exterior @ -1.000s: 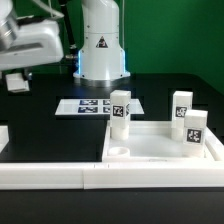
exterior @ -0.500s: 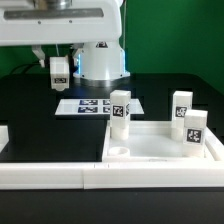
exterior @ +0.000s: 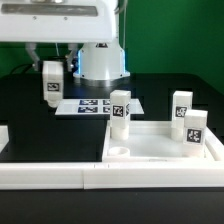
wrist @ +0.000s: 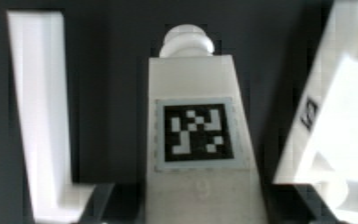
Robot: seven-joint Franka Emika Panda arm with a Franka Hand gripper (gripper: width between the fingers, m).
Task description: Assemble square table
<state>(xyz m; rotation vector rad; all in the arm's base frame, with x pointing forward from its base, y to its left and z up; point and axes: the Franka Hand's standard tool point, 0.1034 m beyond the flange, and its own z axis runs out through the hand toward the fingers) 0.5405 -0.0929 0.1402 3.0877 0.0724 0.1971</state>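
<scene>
The pincer (exterior: 51,72) grips one leg (exterior: 51,83) tilted, long axis slanting, hanging over open counter (exterior: 30,125) beside the marker board (exterior: 95,105).

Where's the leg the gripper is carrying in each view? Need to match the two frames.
Exterior view: the held leg hangs in the air under the gripper, toward the exterior view's left, above the black table, next to the marker board.
Wrist view: the same leg fills the centre, tag facing the camera.
Shared landmark: the leg's own black-white tag.
</scene>
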